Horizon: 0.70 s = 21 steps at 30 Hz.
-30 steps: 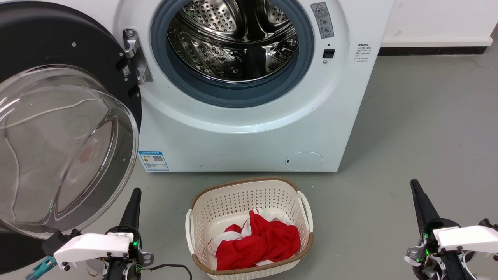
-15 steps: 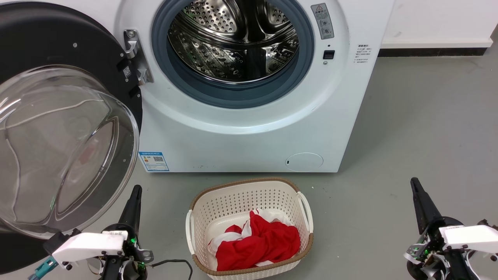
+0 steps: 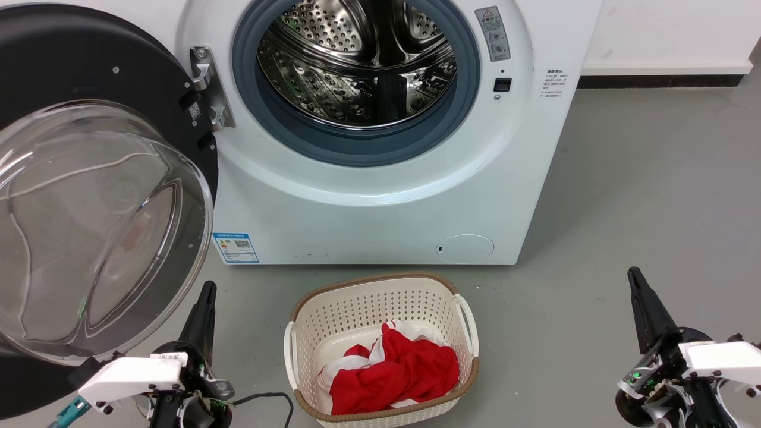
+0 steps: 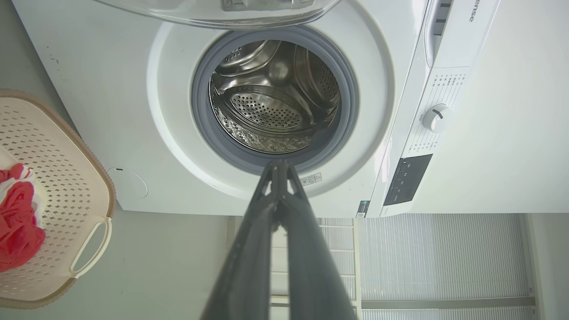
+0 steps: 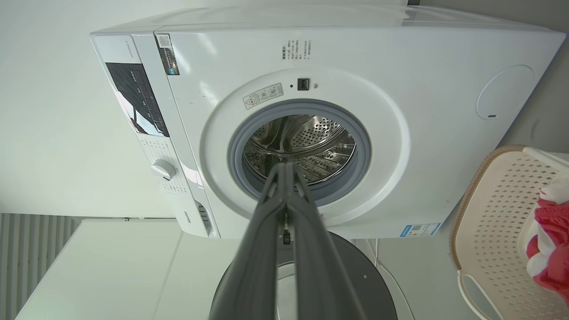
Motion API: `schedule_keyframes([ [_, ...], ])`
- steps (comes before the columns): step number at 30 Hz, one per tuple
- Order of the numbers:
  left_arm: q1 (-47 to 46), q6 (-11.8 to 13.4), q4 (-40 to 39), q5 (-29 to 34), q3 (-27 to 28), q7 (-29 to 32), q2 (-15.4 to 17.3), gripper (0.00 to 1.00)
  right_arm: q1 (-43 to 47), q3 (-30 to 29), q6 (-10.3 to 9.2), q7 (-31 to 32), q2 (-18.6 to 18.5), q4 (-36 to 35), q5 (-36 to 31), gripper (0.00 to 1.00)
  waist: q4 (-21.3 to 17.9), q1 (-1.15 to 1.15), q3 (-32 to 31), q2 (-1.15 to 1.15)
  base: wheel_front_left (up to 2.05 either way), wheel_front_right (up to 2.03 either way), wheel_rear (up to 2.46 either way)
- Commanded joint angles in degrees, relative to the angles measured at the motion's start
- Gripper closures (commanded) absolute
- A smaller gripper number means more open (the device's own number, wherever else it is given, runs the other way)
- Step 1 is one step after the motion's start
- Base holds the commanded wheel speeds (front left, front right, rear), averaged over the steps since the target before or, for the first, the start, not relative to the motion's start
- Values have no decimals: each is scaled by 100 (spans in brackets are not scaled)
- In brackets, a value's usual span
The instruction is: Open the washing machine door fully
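The white washing machine [image 3: 380, 214] stands ahead with its steel drum [image 3: 357, 65] exposed. Its door [image 3: 95, 71], a black disc with a bulging clear glass bowl, is swung wide to the left on its hinge. In the left wrist view the glass rim of the door [image 4: 213, 11] shows at the top, and in the right wrist view the black disc of the door [image 5: 355, 275] sits at the bottom. My left gripper [image 3: 207, 291] is shut, empty, low beside the door's lower edge. My right gripper [image 3: 634, 276] is shut, empty, low at the right over the floor.
A cream perforated laundry basket [image 3: 380, 297] with red and white cloth [image 3: 392, 368] sits on the grey floor [image 3: 654, 178] between my grippers, right before the machine. A white wall with a dark skirting strip [image 3: 660, 77] runs behind at the right.
The whole picture has slid down slightly, so the camera moved. Both arms have stayed almost in place. The door stays as it was.
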Motion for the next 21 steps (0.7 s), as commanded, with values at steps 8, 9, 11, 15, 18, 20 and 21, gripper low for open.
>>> schedule_keyframes([
  [8,-42,-25,6,-6,19,16,-9,100,-67,-14,-2,9,7,10,8,100,0,0,0,0,0,0,0],
  [9,-42,-25,6,-6,19,15,-9,100,-67,-15,-2,10,9,10,7,100,0,0,0,0,0,0,0],
  [11,-42,-25,6,-6,19,15,-9,100,-68,-17,-2,12,10,10,5,100,0,0,0,0,0,0,0],
  [15,-42,-26,6,-6,19,15,-9,100,-68,-21,-2,17,13,10,1,100,0,0,0,0,0,0,0],
  [18,-41,-26,6,-6,19,15,-9,100,-68,-24,-2,20,16,11,-2,100,0,0,0,0,0,0,0],
  [20,-41,-26,6,-6,18,15,-9,100,-69,-25,-2,20,18,11,-5,100,0,0,0,0,0,0,0],
  [21,-41,-26,6,-6,18,15,-9,100,-69,-25,-2,20,19,11,-5,100,0,0,0,0,0,0,0],
])
